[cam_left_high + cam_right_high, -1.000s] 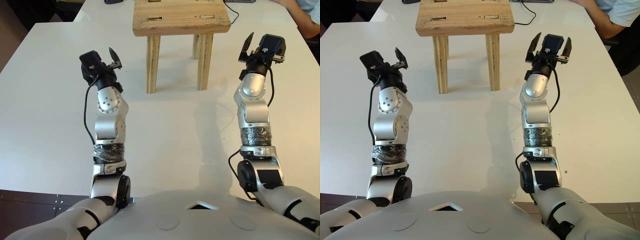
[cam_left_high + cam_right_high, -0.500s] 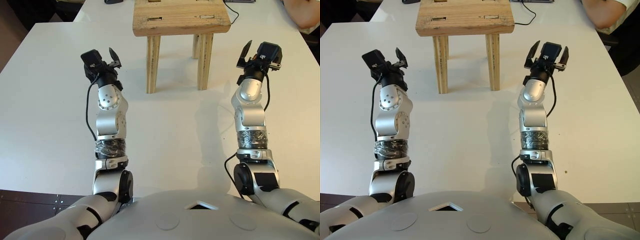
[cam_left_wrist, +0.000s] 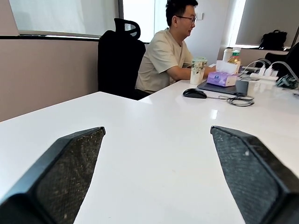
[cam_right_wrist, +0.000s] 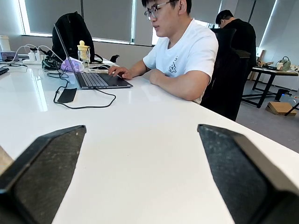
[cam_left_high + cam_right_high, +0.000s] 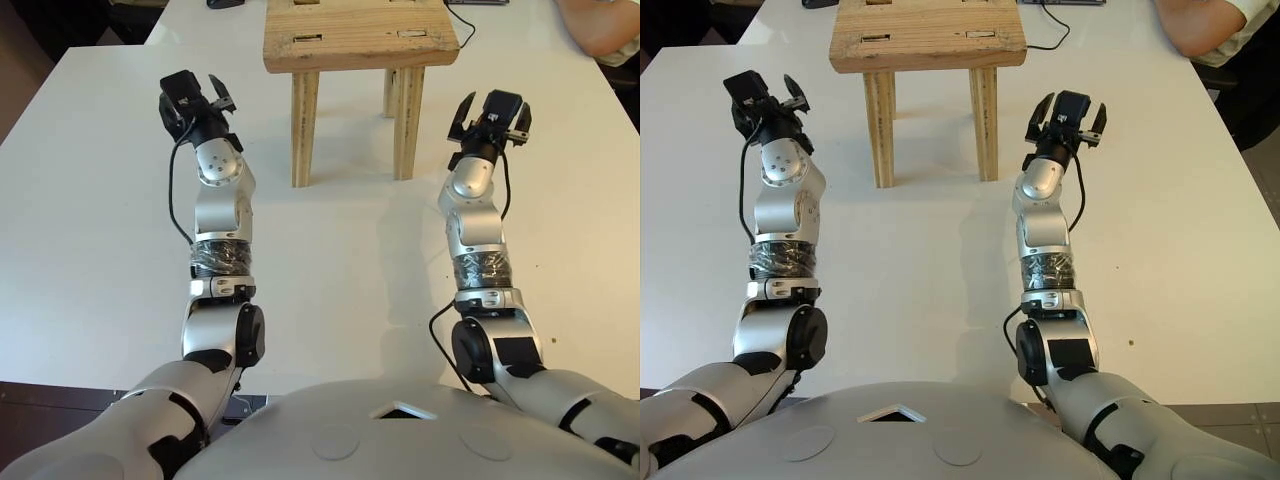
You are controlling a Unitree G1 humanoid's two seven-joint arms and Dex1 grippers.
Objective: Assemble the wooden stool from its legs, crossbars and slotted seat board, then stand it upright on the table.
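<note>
Left eye view gives us the assembled wooden stool (image 5: 355, 40) standing upright at the far middle of the table (image 5: 330, 260). We see the left gripper (image 5: 218, 97) and right gripper (image 5: 495, 107) both spread wide, flanking its legs without touching.

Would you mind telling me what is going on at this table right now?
A humanoid robot is at the end of a stool assembly job. The wooden stool stands upright on its legs on the white table, with the seat board on top. The left gripper and the right gripper are both open and empty. One is held up on each side of the stool, and neither touches it. From how things lie, the build looks finished.
</note>
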